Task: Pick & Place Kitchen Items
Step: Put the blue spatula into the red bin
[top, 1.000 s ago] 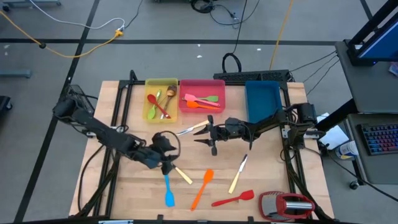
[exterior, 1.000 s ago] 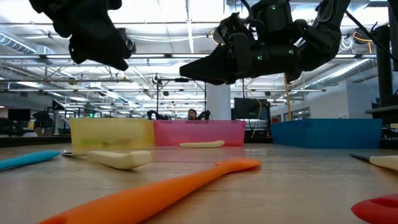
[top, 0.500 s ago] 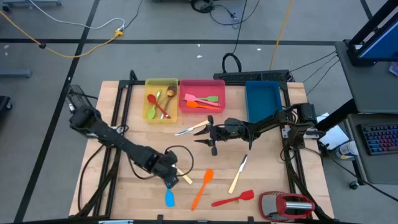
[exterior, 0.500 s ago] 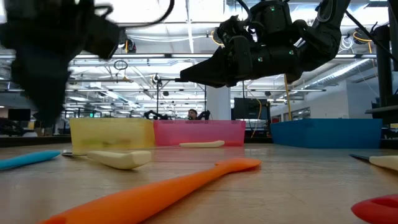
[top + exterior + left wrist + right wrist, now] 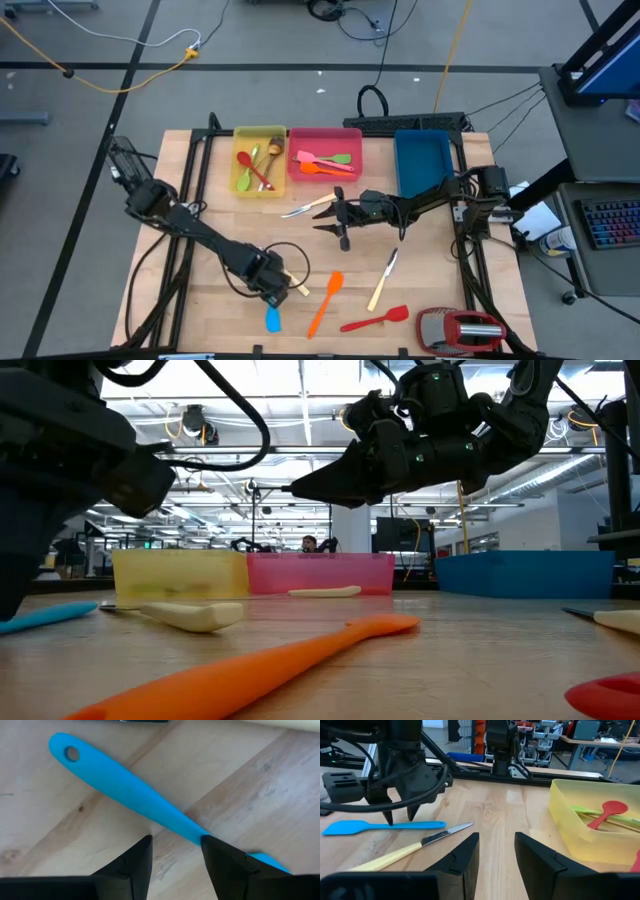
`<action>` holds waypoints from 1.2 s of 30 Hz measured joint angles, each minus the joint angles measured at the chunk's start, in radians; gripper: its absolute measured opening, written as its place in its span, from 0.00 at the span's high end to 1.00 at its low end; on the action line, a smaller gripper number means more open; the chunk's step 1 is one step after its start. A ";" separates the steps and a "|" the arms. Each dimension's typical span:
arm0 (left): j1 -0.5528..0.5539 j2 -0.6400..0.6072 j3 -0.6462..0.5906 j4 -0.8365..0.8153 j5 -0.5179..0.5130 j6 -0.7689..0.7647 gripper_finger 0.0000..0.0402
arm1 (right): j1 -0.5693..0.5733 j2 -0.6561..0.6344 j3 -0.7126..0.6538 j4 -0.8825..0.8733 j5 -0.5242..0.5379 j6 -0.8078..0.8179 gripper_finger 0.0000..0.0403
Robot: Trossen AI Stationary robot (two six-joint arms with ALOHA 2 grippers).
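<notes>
A blue spatula lies flat on the wooden table near its front edge, its blade toward that edge. My left gripper points down over the spatula's neck. It is open, with one fingertip over the neck and the other off to one side, and shows in the high view as my left gripper. My right gripper hangs level over the table's middle. It is open, points toward the table's left and has nothing between its fingers. A cream-handled knife lies just beside the left gripper. My left gripper comes at the blue spatula's neck from above. One fingertip overlaps the neck in the left wrist view. I cannot tell whether it touches. The spatula lies flat on the table.
An orange spatula, a knife and a red spatula lie near the front. Another knife lies by the right gripper. Yellow, pink and blue trays line the far side. A red-and-silver gadget sits front right.
My left gripper has come down and toward the table's near edge, onto the blue spatula. Its wrist has rolled and tipped until the fingers point down. The spatula has stayed where it lay.
</notes>
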 joint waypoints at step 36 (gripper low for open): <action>0.009 0.045 0.001 0.011 -0.178 -0.010 0.69 | 0.000 0.000 0.000 0.004 0.002 -0.008 0.71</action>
